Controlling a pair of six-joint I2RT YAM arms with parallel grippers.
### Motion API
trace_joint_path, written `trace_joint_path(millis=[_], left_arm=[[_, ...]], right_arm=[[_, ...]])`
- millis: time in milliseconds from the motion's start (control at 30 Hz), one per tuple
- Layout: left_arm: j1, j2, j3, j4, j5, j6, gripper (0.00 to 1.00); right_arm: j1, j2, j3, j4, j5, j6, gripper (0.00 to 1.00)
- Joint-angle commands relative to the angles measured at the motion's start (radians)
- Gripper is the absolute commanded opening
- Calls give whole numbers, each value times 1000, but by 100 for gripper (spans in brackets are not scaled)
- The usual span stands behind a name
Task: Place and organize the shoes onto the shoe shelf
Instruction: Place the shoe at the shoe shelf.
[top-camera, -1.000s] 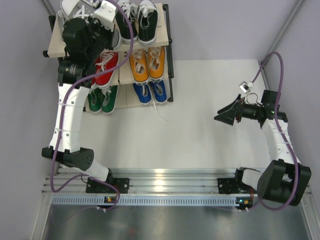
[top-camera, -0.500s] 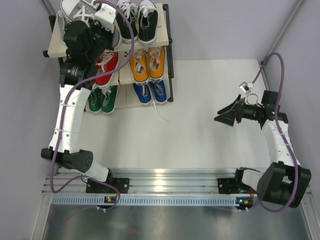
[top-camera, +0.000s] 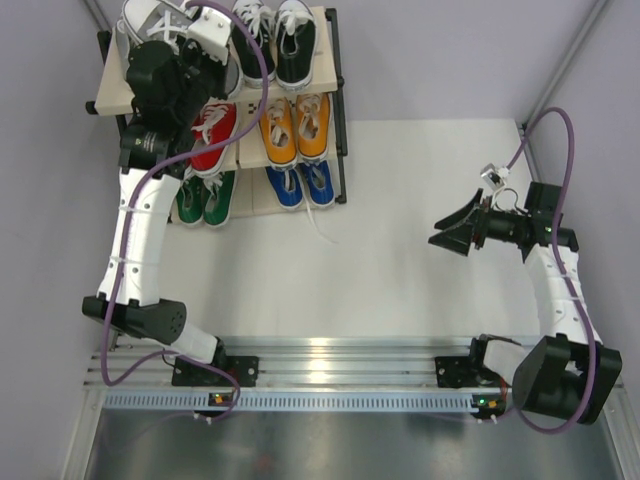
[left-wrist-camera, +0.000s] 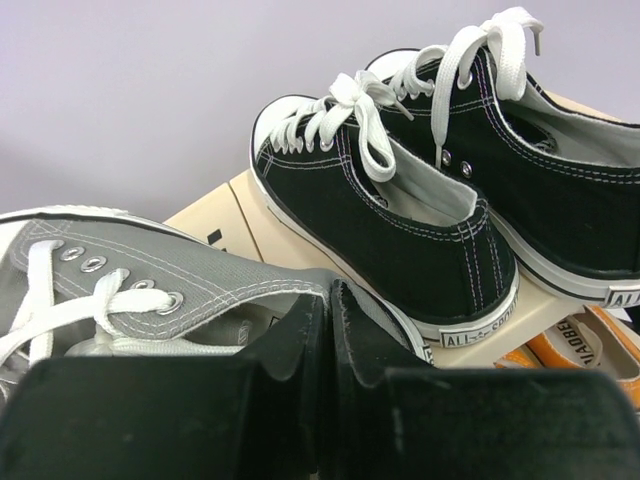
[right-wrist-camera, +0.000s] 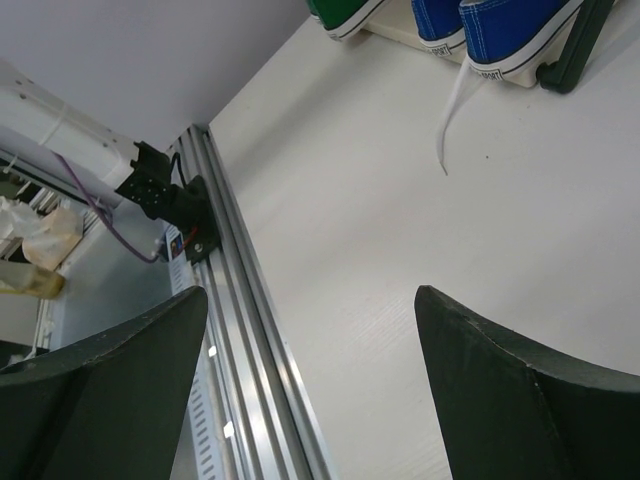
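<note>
Canvas shoes with white rubber toes and soles sit in pairs on your shoe shelf (top-camera: 337, 100), up at 11 o'clock in the top view. It has thin black metal tubes and pale wooden boards. The black shoes (top-camera: 276, 40) are on the top board, with neat stitching and white laces. The red shoes (top-camera: 212, 135) and orange shoes (top-camera: 295, 125) are on the middle board. The green shoes (top-camera: 205, 198) and blue shoes (top-camera: 302, 183) are on the lowest one. Your left arm covers part of the red and green pairs, and from above you cannot see its fingers. The wrist view shows them. Your left gripper (left-wrist-camera: 328, 335) has its two black fingers pressed close, pinching the back edge of a grey shoe (left-wrist-camera: 150, 280) on the top board, at 9 o'clock from the black pair. The toe of that shoe is cut off by the picture's edge. Your right gripper (right-wrist-camera: 310, 370) is spread wide and holds nothing. It hangs over the smooth white table (top-camera: 400, 180) at 3 o'clock, well apart from the shelf. One loose white lace (right-wrist-camera: 455, 110) trails from a blue shoe onto the table.
</note>
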Motion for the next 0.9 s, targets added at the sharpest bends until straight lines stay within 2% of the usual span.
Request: trace_joint_path(millis=[0,133,367,600,633,867], left_arm=[[1,31,-7,113,-6,20,15],[1,25,-7,117,-30,0,29],[1,7,21,117,-90,-34,43],[1,-10,55,114,-101,-89,54],[1,-10,56,110,-137,-95,55],[1,-16,90,88,-153,-179,62]], right_arm=[[-10,-28,7,8,-49,-31,85],[-10,-33,7,6,-55,-32,85],[-11,-37,8,4,-58,-31,85],[-11,-40,8,4,-57,-32,85],[-11,-42,8,4,-57,-32,85],[-11,-45,8,4,-61,-34,85]])
